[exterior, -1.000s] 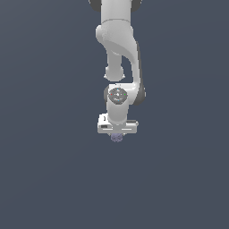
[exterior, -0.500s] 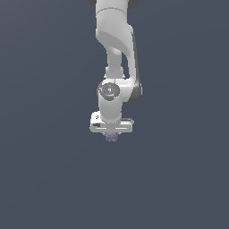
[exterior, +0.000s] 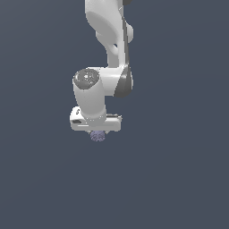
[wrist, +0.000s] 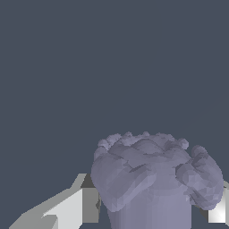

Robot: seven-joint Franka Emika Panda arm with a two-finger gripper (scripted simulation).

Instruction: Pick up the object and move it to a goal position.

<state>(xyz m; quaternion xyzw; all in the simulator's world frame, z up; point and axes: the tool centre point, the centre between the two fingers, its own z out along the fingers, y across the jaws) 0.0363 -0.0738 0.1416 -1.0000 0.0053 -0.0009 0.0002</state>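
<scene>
Under the wrist, exterior view: the object [exterior: 97,136] peeks out below the gripper [exterior: 97,133], apparently carried.
Wrist view: fingers [wrist: 74,209] flank the object [wrist: 154,176], closed on it.
Risk: lumpy, rounded surface; it could slip mid-transfer.

Exterior view looks down steeply from well back, giving you the lower arm [exterior: 107,58] and gripper over plain dark floor. Wrist view sits close, facing along the gripper [wrist: 147,205]. Both share the lavender blob [exterior: 97,136].
</scene>
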